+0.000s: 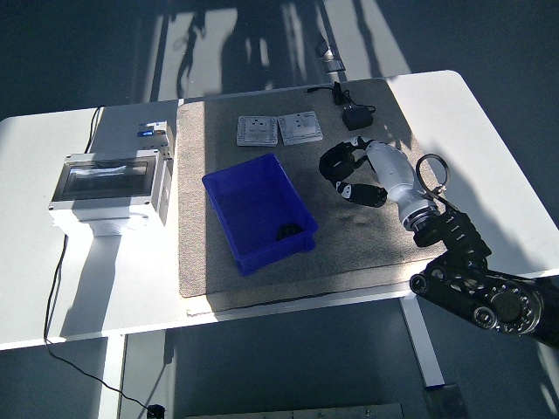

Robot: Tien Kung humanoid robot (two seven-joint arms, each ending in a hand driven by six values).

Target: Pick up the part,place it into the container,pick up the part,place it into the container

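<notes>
On worktop (489, 166), near to far:
right arm: enters from the lower right corner, reaches up-left over the brown mat (367, 236)
robot hand (349, 175): right one, white with black fingers (334, 160), curled loosely above the mat; cannot tell if anything is in the grip
container (259, 212): blue open bin, sits angled on the mat, left of the robot hand, apart from it
part (286, 231): small dark piece, lies inside the container at its near right corner; shape too small to make out
grey box (109, 187): clear-lidded enclosure on the worktop, left of the mat
switch plates (279, 130): two pale square plates side by side, beyond the container
black adapter (357, 116): with cable, at the far edge of the mat
</notes>
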